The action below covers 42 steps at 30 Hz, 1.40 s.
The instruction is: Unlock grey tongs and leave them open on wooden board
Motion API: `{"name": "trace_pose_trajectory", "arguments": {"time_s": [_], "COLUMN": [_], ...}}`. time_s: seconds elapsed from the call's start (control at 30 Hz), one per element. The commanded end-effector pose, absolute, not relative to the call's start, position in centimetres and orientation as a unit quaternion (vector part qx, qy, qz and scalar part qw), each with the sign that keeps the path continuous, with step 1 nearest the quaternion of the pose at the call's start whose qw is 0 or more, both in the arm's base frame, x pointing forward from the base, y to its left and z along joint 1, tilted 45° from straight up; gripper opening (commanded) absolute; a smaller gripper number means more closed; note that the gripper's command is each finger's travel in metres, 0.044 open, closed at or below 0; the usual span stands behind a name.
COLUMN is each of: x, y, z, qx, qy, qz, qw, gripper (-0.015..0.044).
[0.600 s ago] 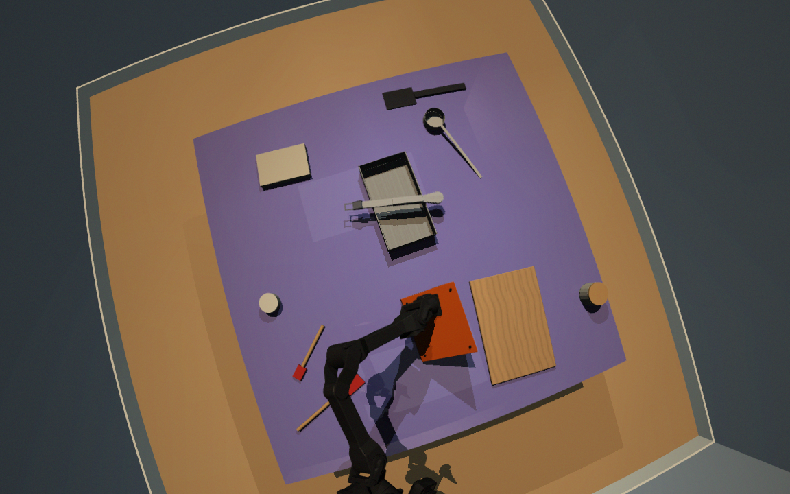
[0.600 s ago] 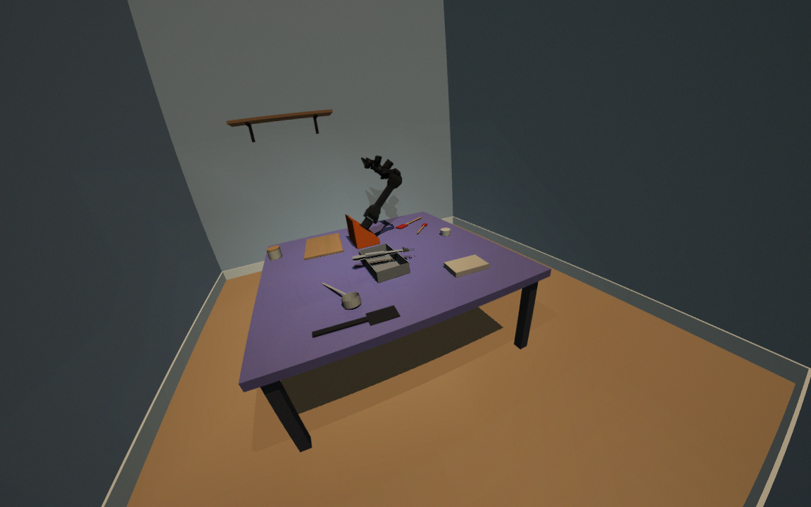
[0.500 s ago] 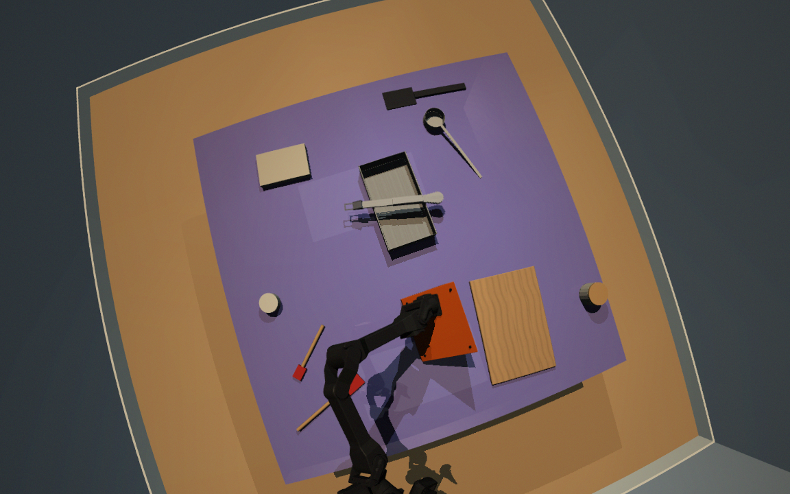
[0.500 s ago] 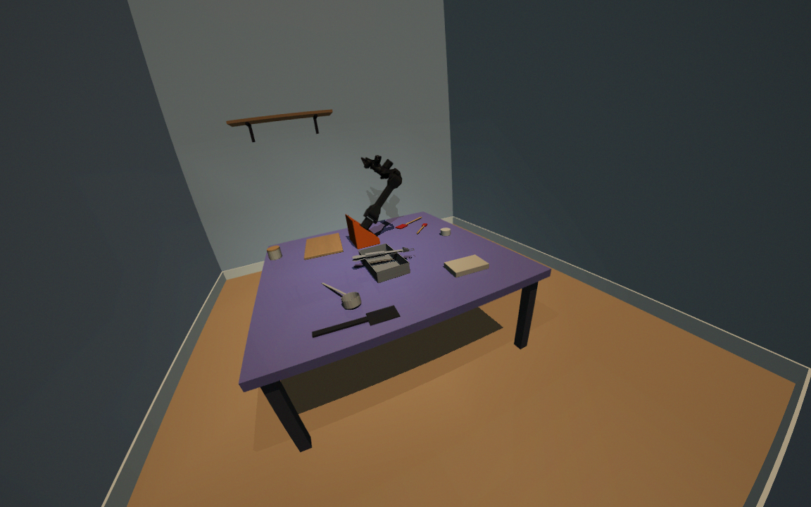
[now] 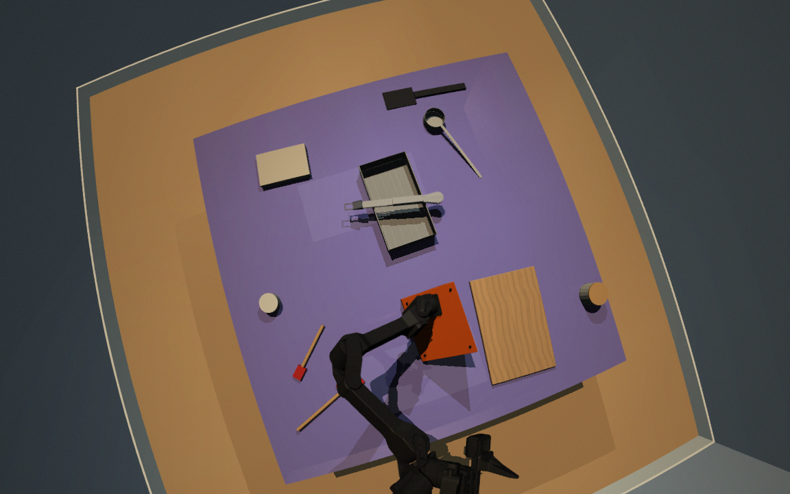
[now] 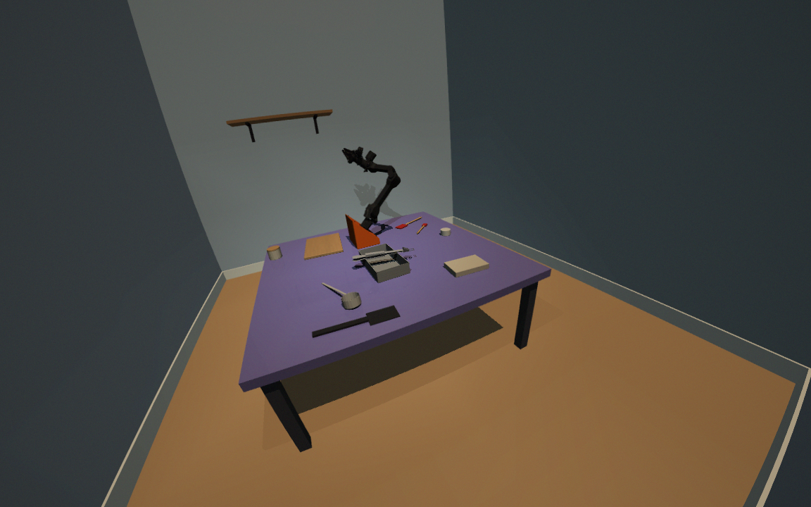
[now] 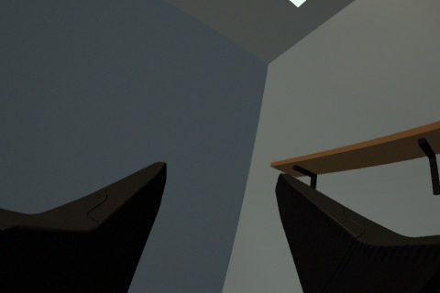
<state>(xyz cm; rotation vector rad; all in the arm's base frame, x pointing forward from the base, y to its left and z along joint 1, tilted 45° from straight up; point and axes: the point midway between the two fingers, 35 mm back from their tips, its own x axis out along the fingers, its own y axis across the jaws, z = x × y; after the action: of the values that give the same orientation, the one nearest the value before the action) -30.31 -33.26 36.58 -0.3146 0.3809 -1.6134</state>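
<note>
The pale grey tongs [image 5: 405,204] [image 6: 375,256] lie across the roasting tin [image 5: 412,243] [image 6: 393,271], both ends past its rims, with a dark strip beside them that looks like shadow. A thin loop shows at one end, a rounded part at the other. The wooden board [image 5: 511,325] [image 6: 323,246] lies flat beside the orange mount, with nothing on it. My gripper [image 6: 345,153] [image 7: 223,178] is partly open and empty. It is high up, far from the tongs, facing the wall and ceiling. In the top view it is partly cut off at the bottom.
The orange mount [image 5: 454,325] [image 6: 364,236] stands right beside the board. A dark spatula [image 5: 399,98] [image 6: 383,313], a ladle [image 5: 435,121] [image 6: 351,301], a cream block [image 5: 284,165] [image 6: 466,265] and two red-headed tools are on the table. A wall shelf [image 6: 279,117] [image 7: 367,148] hangs behind.
</note>
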Motion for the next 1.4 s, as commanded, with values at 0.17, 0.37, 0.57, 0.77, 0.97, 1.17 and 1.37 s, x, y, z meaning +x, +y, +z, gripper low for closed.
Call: {"name": "trace_pose_trajectory", "arguments": {"time_s": [0.17,0.37,0.57,0.77,0.97,1.17,1.37], "x": [-18.6,-9.9,-1.0,8.7,17.6,25.1,30.9], "y": [-40.7,-43.3,-44.0,-42.3,-38.3,-32.4,-24.6], "z": [31.1,28.1,25.2,21.8,18.8,15.6,12.6], "qx": [-0.143,-0.138,-0.158,-0.174,-0.195,-0.225,-0.257], "qy": [0.187,0.189,0.208,0.220,0.224,0.225,0.220], "qz": [-0.597,-0.509,-0.418,-0.303,-0.180,-0.050,0.085], "qw": [0.767,0.829,0.870,0.911,0.938,0.947,0.937], "gripper": [0.0260,0.0260,0.0260,0.0260,0.0260,0.0260,0.0260]}}
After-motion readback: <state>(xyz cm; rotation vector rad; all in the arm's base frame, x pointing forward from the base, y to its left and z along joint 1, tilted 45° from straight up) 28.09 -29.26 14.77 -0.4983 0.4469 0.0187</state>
